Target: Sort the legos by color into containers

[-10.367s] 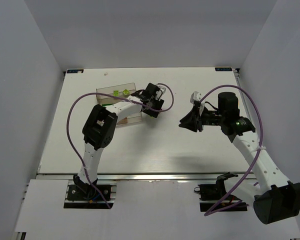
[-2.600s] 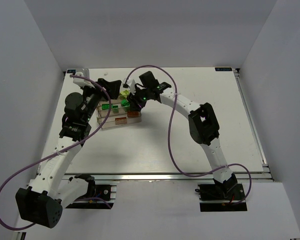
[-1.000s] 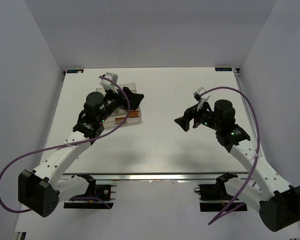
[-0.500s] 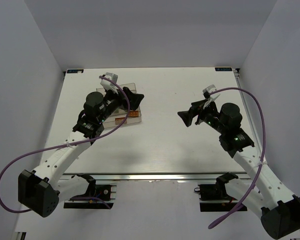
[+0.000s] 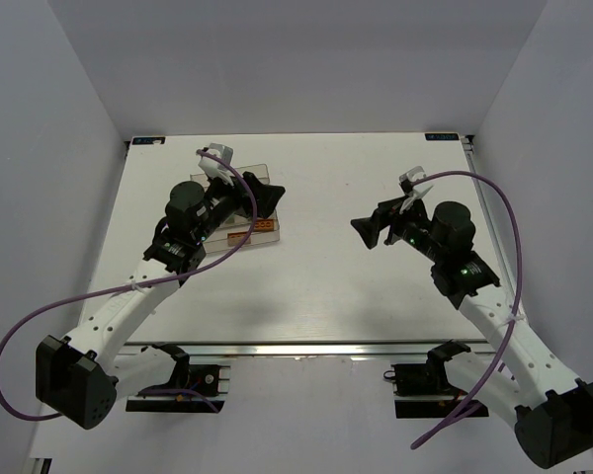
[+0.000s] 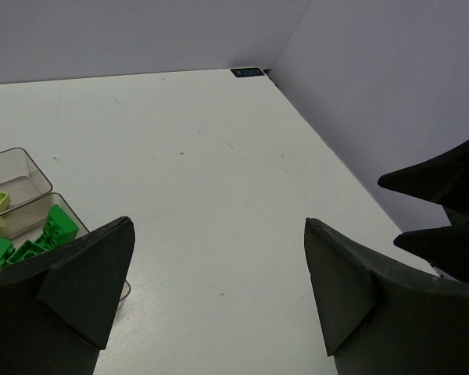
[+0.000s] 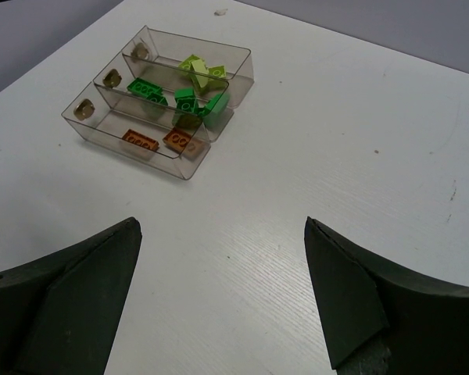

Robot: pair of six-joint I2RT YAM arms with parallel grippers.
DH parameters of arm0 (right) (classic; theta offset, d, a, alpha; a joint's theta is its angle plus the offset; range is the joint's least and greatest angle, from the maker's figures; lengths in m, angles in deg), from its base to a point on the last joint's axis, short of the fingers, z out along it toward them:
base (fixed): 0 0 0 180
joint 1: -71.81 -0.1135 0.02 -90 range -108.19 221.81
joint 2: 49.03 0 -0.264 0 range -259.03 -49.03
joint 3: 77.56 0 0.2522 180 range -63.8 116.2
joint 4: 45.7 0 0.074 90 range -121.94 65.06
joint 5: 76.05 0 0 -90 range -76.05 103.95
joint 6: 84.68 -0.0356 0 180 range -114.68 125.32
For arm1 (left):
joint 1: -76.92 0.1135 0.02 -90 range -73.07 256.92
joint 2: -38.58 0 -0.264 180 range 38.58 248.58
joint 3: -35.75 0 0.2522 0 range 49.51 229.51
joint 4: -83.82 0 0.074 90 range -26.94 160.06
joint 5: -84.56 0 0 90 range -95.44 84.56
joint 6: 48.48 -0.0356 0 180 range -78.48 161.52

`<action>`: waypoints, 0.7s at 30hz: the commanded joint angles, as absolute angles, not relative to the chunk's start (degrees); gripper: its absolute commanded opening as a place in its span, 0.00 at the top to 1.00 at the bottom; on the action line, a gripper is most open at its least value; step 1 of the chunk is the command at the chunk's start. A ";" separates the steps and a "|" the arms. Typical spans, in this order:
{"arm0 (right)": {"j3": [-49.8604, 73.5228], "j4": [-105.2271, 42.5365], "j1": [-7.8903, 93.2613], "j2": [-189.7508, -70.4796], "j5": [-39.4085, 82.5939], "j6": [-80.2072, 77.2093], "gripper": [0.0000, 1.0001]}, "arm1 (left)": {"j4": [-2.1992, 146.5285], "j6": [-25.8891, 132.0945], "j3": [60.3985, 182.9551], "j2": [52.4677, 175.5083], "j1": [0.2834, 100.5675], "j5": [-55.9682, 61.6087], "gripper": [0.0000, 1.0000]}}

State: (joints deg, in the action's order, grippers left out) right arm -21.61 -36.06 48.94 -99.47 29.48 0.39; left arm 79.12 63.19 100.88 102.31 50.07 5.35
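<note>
At left, 3 containers (image 7: 109,117) lie crosswise.

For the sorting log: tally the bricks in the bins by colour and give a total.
lime yellow-green bricks: 2
dark green bricks: 3
orange bricks: 2
Total: 7, all inside the clear bins.

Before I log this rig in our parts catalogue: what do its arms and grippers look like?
The left arm and right arm match: white links, black joint housings, a looping purple cable along each. The left gripper and right gripper have matte black, wedge-shaped fingers.
</note>
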 commanded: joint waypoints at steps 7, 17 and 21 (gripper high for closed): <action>-21.79 -38.71 49.05 -99.84 28.98 1.18 0.10 | 79.55 63.32 102.68 101.07 49.94 6.25 0.02; -22.05 -39.06 49.05 -99.48 28.98 1.45 0.11 | 79.55 63.41 102.77 100.98 49.94 6.34 0.02; -22.14 -39.15 49.14 -99.48 28.89 1.62 0.11 | 79.55 63.50 102.68 101.07 49.85 6.34 0.02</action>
State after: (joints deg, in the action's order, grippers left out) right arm -21.61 -36.43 48.92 -100.45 29.42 1.09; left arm 79.12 63.41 100.88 102.33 50.07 5.70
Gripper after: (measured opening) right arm 0.895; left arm 0.982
